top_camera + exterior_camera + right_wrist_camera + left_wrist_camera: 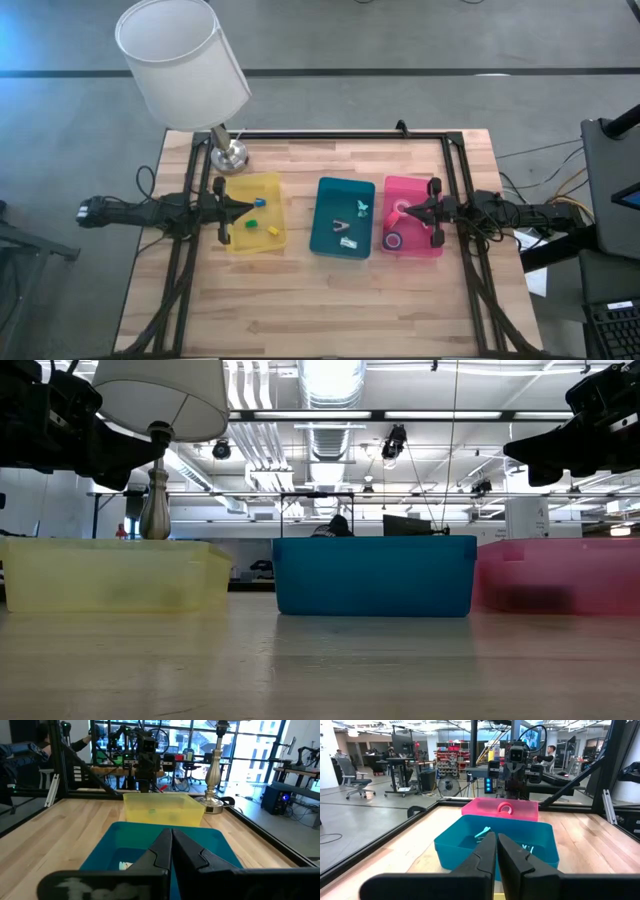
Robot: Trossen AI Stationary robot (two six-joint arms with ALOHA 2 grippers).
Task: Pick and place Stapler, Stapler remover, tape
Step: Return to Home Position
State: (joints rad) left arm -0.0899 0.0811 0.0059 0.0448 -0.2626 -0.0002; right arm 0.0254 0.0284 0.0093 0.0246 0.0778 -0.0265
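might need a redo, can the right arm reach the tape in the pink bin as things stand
Probably yes: the right gripper hangs over the open-topped pink bin, and nothing covers the tape rolls, though its shut fingers must open first.

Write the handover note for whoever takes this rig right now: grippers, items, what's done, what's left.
Left gripper: shut, empty, hovering at the yellow bin's outer side.
Right gripper: shut, empty, over the pink bin's outer side.
Tape: at least two rolls lie in the pink bin; a full count cannot be made.
The yellow bin holds small coloured pieces; the teal bin holds small items, too small to name.
Done: sorting looks finished; nothing shows loose on the table.
Left: probably only parking both arms.
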